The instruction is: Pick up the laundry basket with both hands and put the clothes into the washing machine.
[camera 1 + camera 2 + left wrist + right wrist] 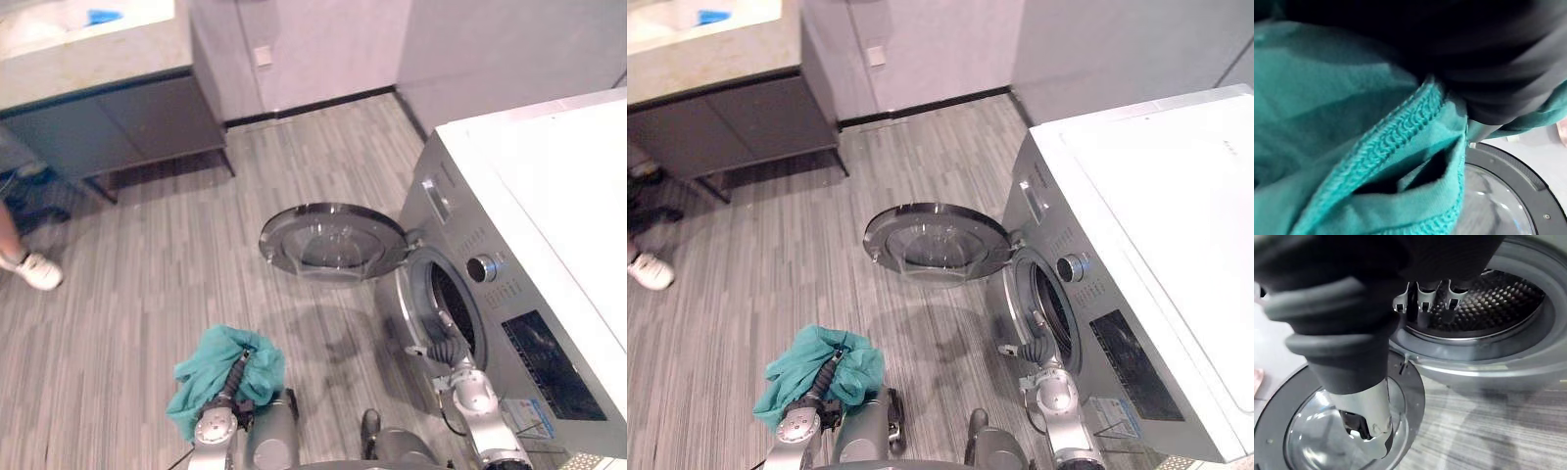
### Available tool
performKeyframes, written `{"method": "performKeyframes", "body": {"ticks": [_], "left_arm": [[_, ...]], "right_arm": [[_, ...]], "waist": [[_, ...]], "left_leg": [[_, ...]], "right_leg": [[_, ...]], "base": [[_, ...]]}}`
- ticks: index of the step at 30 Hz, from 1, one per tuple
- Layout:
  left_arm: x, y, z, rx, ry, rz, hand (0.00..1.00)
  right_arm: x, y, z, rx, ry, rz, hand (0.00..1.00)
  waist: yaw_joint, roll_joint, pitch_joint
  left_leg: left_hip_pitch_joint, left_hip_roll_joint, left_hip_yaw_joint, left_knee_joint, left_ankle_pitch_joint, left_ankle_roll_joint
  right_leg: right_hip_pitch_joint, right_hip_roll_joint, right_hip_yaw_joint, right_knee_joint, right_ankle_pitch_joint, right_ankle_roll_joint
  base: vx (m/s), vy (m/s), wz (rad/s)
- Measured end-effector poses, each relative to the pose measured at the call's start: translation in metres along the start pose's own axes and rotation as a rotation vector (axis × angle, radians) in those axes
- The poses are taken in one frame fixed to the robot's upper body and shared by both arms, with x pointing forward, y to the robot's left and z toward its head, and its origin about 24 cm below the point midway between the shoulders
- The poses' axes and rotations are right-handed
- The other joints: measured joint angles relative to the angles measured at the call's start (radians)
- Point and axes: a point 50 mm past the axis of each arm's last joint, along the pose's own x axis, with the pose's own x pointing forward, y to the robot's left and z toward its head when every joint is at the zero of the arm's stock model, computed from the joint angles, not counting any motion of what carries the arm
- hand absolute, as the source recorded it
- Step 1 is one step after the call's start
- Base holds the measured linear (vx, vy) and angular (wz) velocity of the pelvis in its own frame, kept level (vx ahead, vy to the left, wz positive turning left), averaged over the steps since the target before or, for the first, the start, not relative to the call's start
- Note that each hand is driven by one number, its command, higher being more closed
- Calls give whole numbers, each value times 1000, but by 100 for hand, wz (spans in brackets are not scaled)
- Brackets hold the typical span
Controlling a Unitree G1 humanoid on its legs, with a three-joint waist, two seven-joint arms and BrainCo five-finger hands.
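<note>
Teal cloth is bunched over the left hand, near left, hanging above the floor. In the left wrist view it's knit fabric right against the dark wrist cover, with the fingers buried in it. They're clamped on it; it's not just draped over them.

Right hand is at the mouth of the washer, low on the rim of the opening. In its wrist view the fingers point into the drum and hold nothing. They look relaxed rather than curled, though the angle is poor and I wouldn't swear to it. Thumb hangs free.

Door is swung fully out to the left, glass facing up, beyond the cloth and the opening. What shows of the drum looks empty.

Step, as I read it: loading. The cloth is up off the floor but well apart from the drum, and the open door sits beyond the direct path.

Next move needs:
- Left arm carries the cloth right and far, on the near side of the door.
- Right hand clears the opening or takes over the cloth. Right now it's in the way.
- Cloth pushed well past the rim so no corner trails out.

Risk: cloth snags on the door edge, or slips off if the grip is only a drape.
</note>
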Motion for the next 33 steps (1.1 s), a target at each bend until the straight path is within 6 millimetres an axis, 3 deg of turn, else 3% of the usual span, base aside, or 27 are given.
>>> {"method": "performKeyframes", "body": {"ticks": [1,3,5,9,10,11,12,14,16,20,22,24,25,27,29,30,31,32,33], "left_arm": [[-3,-5,-4,2,10,-17,100],[-1,-7,-5,30,22,-40,100],[3,-3,0,50,2,-38,100],[9,7,0,92,4,-28,100],[12,10,3,101,-4,-23,100],[13,15,2,116,2,-16,100],[14,16,2,121,4,-15,100],[17,16,6,127,-6,-15,100],[17,17,5,130,-5,-13,100],[24,10,10,151,-13,-32,100],[24,4,10,142,-11,-44,100],[26,-2,11,150,-6,-62,100],[26,-1,10,157,-3,-65,100],[26,-4,10,162,-3,-75,100],[26,-7,10,170,-6,-84,100],[26,-8,10,173,-9,-88,100],[25,-11,11,180,-17,-99,100],[31,-11,21,201,-49,-102,100],[32,-11,23,204,-55,-102,100]], "right_arm": [[-1,-2,-4,-12,11,-1,0],[-3,10,-13,23,66,18,0],[-10,24,-21,51,100,46,0],[-2,32,-25,52,140,71,0],[5,36,-22,45,145,82,0],[11,39,-21,29,156,99,0],[13,40,-22,17,163,109,0],[14,36,-27,-10,181,112,0],[16,31,-28,-24,181,105,0],[14,17,-44,-70,236,88,0],[9,10,-57,-85,285,80,0],[4,7,-69,-63,335,75,0],[3,7,-71,-53,346,73,0],[3,7,-71,-20,355,55,0],[3,4,-75,16,382,18,0],[4,3,-75,17,386,12,0],[7,0,-73,16,379,1,0],[13,3,-64,28,349,-3,0],[14,3,-63,30,346,-5,0]], "waist": [[1,40,-9],[-8,0,-13],[-2,-49,-32],[-2,-66,-42],[-4,-66,-43],[-4,-63,-42],[-4,-62,-41],[-22,-38,-32],[-31,-25,-32],[-60,-16,-27],[-66,4,-14],[-74,17,1],[-76,6,12],[-80,-4,27],[-80,-10,40],[-80,-7,41],[-77,14,44],[-71,-19,80],[-70,-26,86]], "left_leg": [[42,7,-82,-115,116,-25],[67,-5,-52,-88,64,-37],[79,-27,21,-53,26,2],[105,-17,178,-38,-17,27],[111,-1,226,-56,-17,28],[125,21,288,-80,-14,31],[138,29,324,-92,-13,32],[194,47,387,-110,-13,31],[247,57,416,-142,-14,30],[263,89,461,-71,-9,19],[189,170,395,179,9,27],[145,185,289,305,67,47],[107,176,231,357,79,46],[68,99,98,343,-50,19],[76,4,-14,162,-87,0],[86,-8,-28,98,-81,-4],[93,-11,-30,15,-58,-22],[80,-18,18,40,-79,-9],[76,-20,26,46,-84,-2]], "right_leg": [[-2,30,28,35,-40,34],[-19,5,62,99,-89,66],[-23,-35,120,97,-100,89],[-64,-52,231,35,-41,136],[-104,-53,192,13,3,138],[-136,-67,86,0,36,116],[-147,-87,0,6,41,107],[-148,-141,-310,24,74,56],[-138,-139,-409,17,84,41],[-152,-105,-321,16,71,36],[-133,-80,-291,23,52,20],[-116,-60,-258,44,40,16],[-111,-59,-230,44,37,12],[-116,-54,-175,45,24,-4],[-130,-45,-121,76,17,7],[-143,-39,-107,97,10,16],[-170,-24,-81,137,-5,24],[-236,-36,-35,231,-37,47],[-249,-39,-30,244,-40,50]], "base": [[297,422,-128],[187,324,-86],[172,223,-74],[118,225,-124],[17,68,-149],[31,62,-168],[25,-9,-151],[24,-23,-124],[58,-102,-123],[43,-114,-85],[48,-127,-73],[89,-96,-54],[102,-56,-58],[115,8,-68],[111,75,-87],[92,119,-87],[63,186,-94],[50,167,-82],[30,154,-64]]}}
